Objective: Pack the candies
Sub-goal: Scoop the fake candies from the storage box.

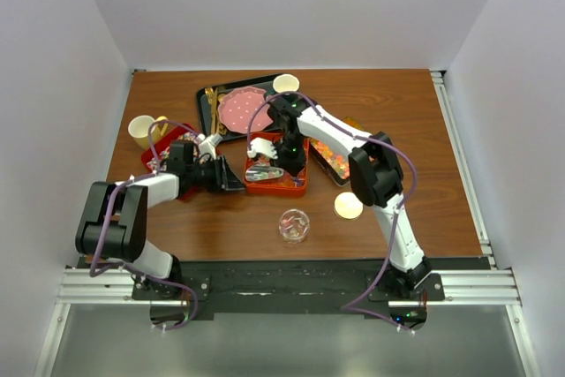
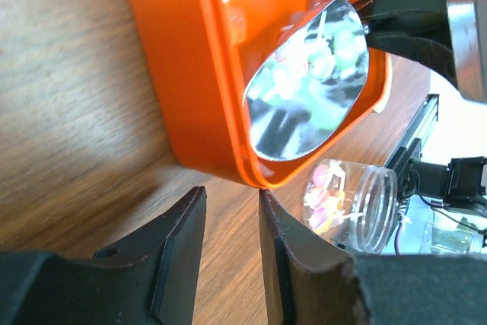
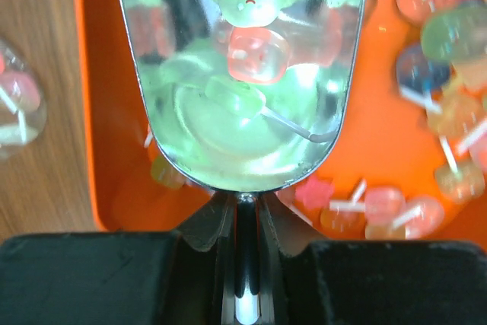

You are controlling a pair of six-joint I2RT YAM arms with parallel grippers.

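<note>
An orange tray (image 1: 298, 188) holds unwrapped pink, green and purple candies (image 3: 449, 36). My right gripper (image 3: 243, 199) is shut on the handle of a metal scoop (image 3: 243, 127), held over the tray with a few green and pink candies (image 3: 259, 55) in its bowl. In the top view the right gripper (image 1: 289, 163) is above the tray's middle. My left gripper (image 2: 232, 192) is open and empty, its tips at the tray's (image 2: 175, 74) near corner; it sits at the tray's left edge (image 1: 233, 178). A clear jar (image 1: 294, 225) with some candies stands in front of the tray.
The jar's round lid (image 1: 349, 206) lies to its right. A black tray (image 1: 209, 112) with a pink dotted plate (image 1: 243, 110) is at the back. A red tray (image 1: 150, 158) of candies is on the left, another candy tray (image 1: 331, 158) on the right. A yellow cup (image 1: 140, 130) and a white cup (image 1: 285, 84) stand nearby.
</note>
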